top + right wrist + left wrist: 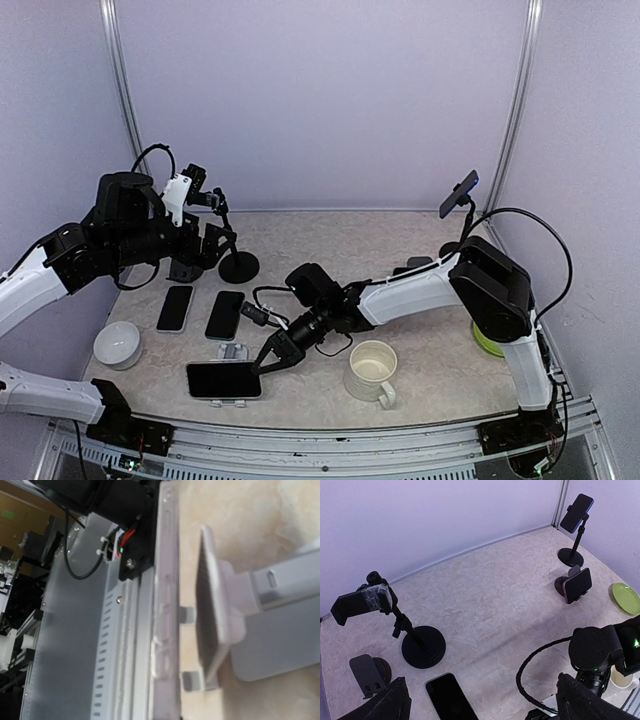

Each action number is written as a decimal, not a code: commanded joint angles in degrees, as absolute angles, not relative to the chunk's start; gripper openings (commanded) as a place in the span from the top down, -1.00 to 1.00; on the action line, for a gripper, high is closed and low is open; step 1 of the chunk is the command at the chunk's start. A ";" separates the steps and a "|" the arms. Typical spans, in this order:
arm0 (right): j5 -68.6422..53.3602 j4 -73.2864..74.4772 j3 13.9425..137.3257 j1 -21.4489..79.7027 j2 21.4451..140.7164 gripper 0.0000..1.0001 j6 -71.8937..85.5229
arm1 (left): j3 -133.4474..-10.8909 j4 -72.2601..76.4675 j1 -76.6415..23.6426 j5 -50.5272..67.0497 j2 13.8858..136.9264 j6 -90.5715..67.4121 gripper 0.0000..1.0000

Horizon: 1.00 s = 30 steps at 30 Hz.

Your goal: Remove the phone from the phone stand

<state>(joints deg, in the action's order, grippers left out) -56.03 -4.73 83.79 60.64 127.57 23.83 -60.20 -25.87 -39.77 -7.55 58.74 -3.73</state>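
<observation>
A dark phone (pixel 225 380) is held sideways just off a white stand (pixel 233 352) near the table's front edge. My right gripper (pixel 272 358) is low at the phone's right end, its fingers closed on the phone. In the right wrist view the phone (pixel 205 615) shows edge-on against the white stand (pixel 280 625); my own fingers do not show there. My left gripper (pixel 212 242) hovers at the back left, open and empty; its fingers (pixel 385 705) sit wide apart at the bottom corners of the left wrist view.
Two phones (pixel 175 307) (pixel 224 314) lie flat at left. An empty black clamp stand (pixel 238 266) and a small stand (pixel 185 268) are behind them. Phones on a tall stand (pixel 458 193) and a small stand (pixel 415 265) are at right. A bowl (pixel 117 343), mug (pixel 372 370) and green plate (pixel 487 340) sit near the front.
</observation>
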 commanded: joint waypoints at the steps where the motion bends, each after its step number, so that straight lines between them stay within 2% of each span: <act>1: -58.55 -6.16 83.53 60.91 122.62 1.00 23.82 | -63.84 -29.03 -40.38 -7.67 59.30 -1.97 -0.97; 13: -61.85 -8.56 74.63 57.63 114.63 1.00 27.66 | -66.98 -34.56 -47.91 -11.69 61.70 2.46 -0.98; 22: -64.22 -9.16 65.15 53.21 107.29 1.00 29.90 | -66.37 -39.35 -63.58 -18.93 66.84 8.44 -0.97; 30: -66.06 -11.98 59.15 51.56 103.44 1.00 33.33 | -66.71 -46.16 -73.95 -18.43 74.20 11.00 -0.98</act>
